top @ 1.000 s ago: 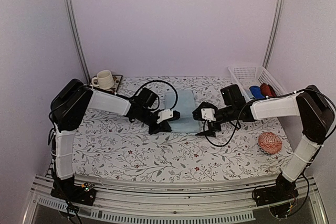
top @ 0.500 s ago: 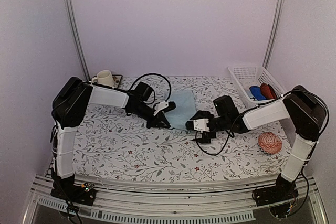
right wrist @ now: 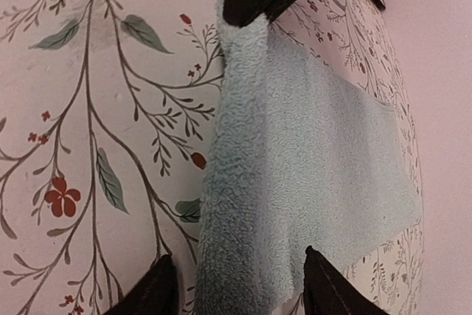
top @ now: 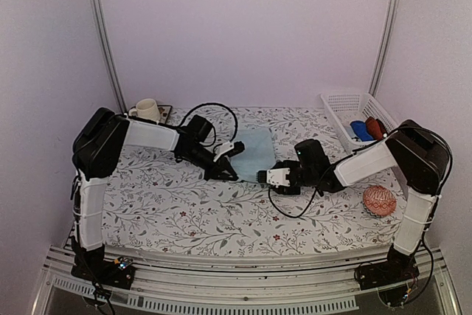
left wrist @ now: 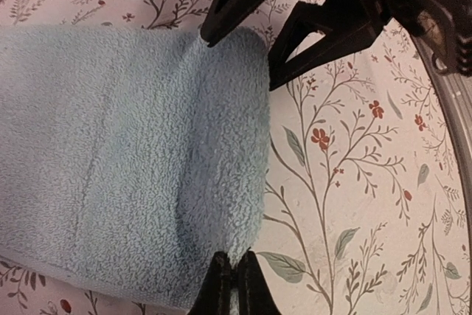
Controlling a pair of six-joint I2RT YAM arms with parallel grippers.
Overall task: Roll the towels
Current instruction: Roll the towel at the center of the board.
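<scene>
A pale blue towel (top: 252, 153) lies flat on the flowered tablecloth, its near edge folded into a thick first turn (left wrist: 225, 167). My left gripper (left wrist: 234, 277) is shut on one end of that turn; in the top view it (top: 231, 175) is at the towel's near left corner. My right gripper (right wrist: 240, 291) stands open, one finger on the cloth beside the fold and the other over the towel (right wrist: 310, 175); from above it (top: 262, 177) sits at the near right corner. A dark red bundle (top: 376, 127) lies in the basket.
A white basket (top: 346, 102) at the back right also holds a bright blue object (top: 360, 130). An orange-pink patterned ball (top: 379, 201) rests at the right near edge. A cream mug (top: 147, 111) stands on a small tray at the back left. Cables loop above the left wrist and below the right one.
My right gripper has moved left and down to the towel's near right corner, and its jaws have narrowed. My left gripper has shifted slightly back and left, still shut on the towel.
</scene>
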